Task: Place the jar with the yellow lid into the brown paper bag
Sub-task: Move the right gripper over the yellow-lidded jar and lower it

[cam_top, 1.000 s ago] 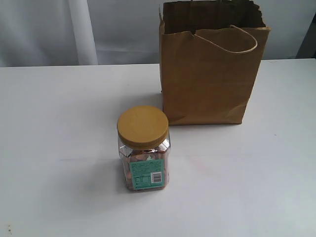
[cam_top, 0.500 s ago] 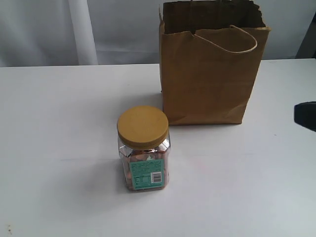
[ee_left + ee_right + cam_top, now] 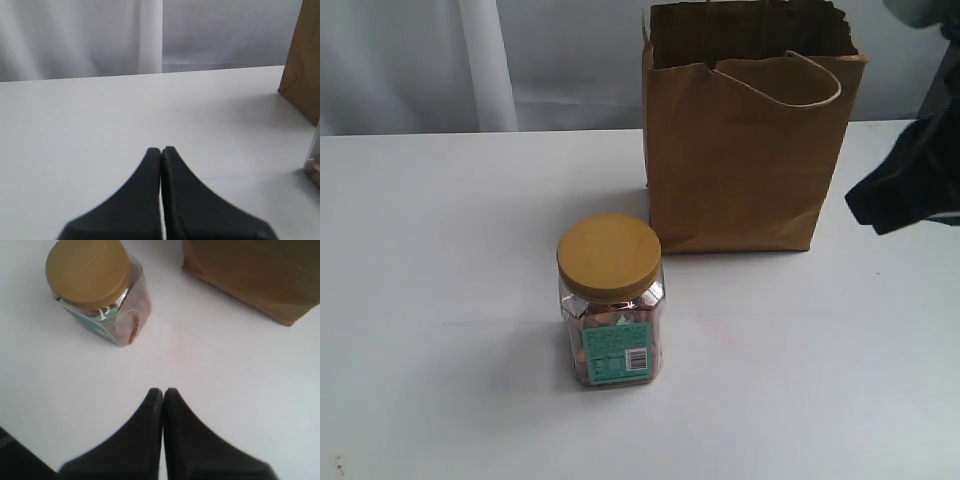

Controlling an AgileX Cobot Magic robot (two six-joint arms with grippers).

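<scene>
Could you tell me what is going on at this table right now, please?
Nothing is being handled yet. The yellow-lidded jar stands upright on the white table, lid on, in front of the brown paper bag, which stands open and apart from it. The right arm shows at the table's right edge beside the bag. The right end effector is shut and empty, looking down toward the jar. The left end effector is shut and empty too.
</scene>
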